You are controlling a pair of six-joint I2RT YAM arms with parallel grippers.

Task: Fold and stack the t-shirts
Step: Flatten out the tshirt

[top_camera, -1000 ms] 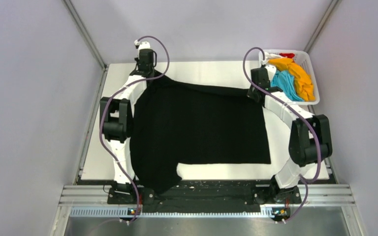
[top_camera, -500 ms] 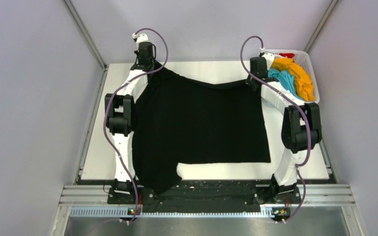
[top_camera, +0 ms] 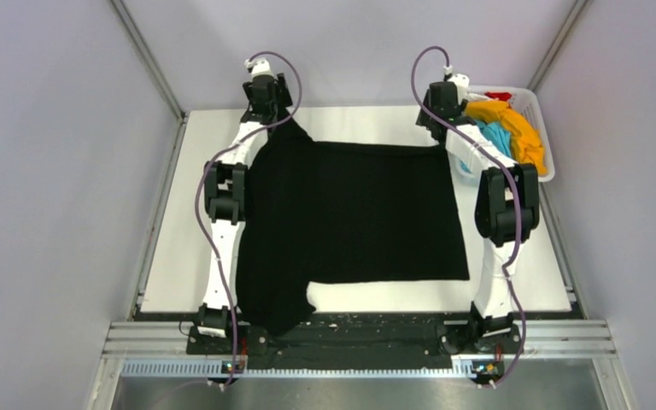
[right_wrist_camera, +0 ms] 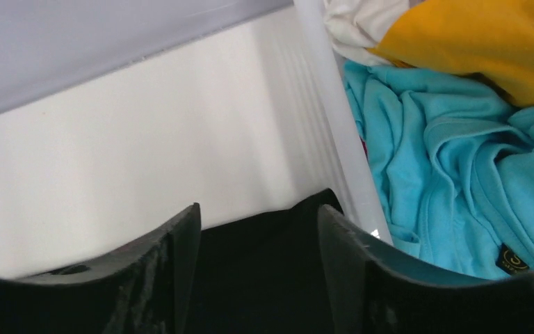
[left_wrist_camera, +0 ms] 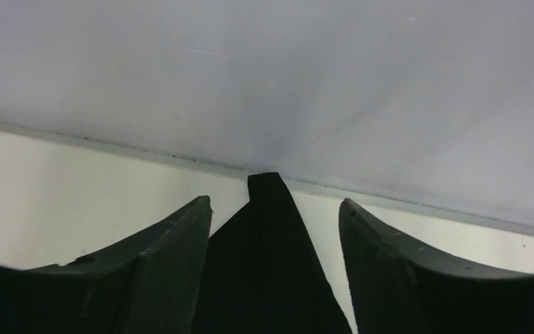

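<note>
The large black t-shirt [top_camera: 350, 213] lies spread flat across the table, one sleeve hanging over the near edge. My left gripper [top_camera: 266, 104] is at its far left corner. In the left wrist view that gripper [left_wrist_camera: 276, 203] is open, and the black corner [left_wrist_camera: 271, 264] lies on the table between the fingers. My right gripper [top_camera: 438, 111] is at the far right corner. It [right_wrist_camera: 259, 209] is open too, over the black cloth [right_wrist_camera: 264, 271]. The orange [top_camera: 519, 130], sky-blue [top_camera: 497, 138] and red [top_camera: 500, 96] t-shirts lie bunched in the basket, with a white one [right_wrist_camera: 351, 21] beside them.
The white plastic basket [top_camera: 540, 120] stands at the table's back right corner, its wall [right_wrist_camera: 334, 125] right next to my right fingers. The grey back wall [left_wrist_camera: 264, 69] rises just past the table's far edge. Both arms stretch along the shirt's sides.
Both arms have reached farther back, drawing the shirt's far edge straight toward the back of the table. Both grippers have gone from shut on the cloth to open.
</note>
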